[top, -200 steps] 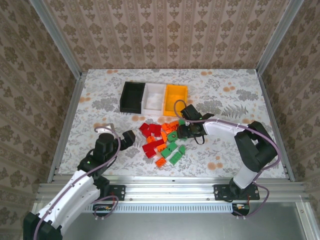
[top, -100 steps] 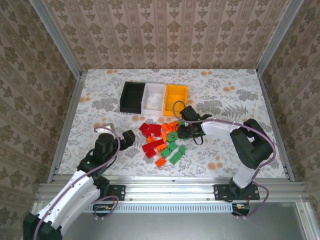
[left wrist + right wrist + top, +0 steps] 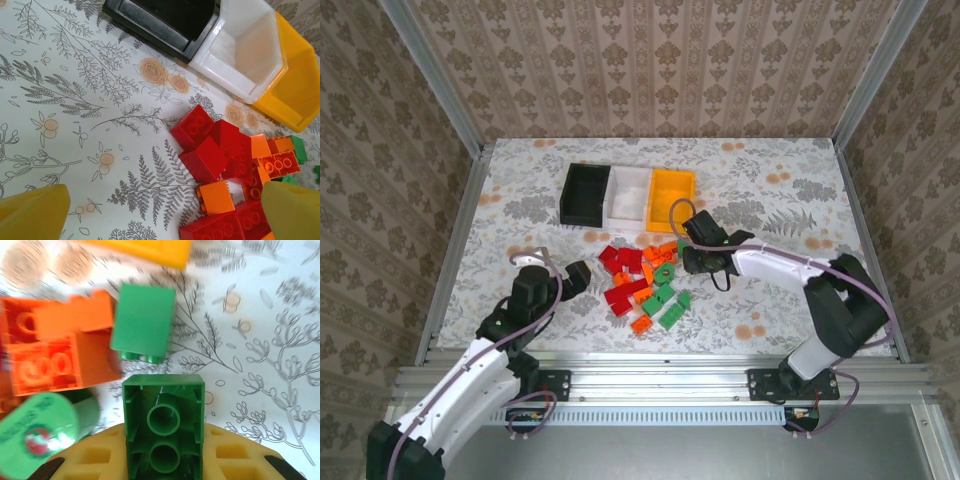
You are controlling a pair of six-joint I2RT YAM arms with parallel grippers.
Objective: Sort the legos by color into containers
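Beside the legos, right claw clamps one green brick

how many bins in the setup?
3, joined in a row beyond the bricks: black bin on the left, white bin in the middle, yellow-orange bin on the right. None seems hidden.

The left arm is angling toward the pile of legos, the left gripper hanging just left of it, fingers spread wide. The right arm is bending in from the right, the right gripper sitting at the pile's right edge, clamping a green lego.
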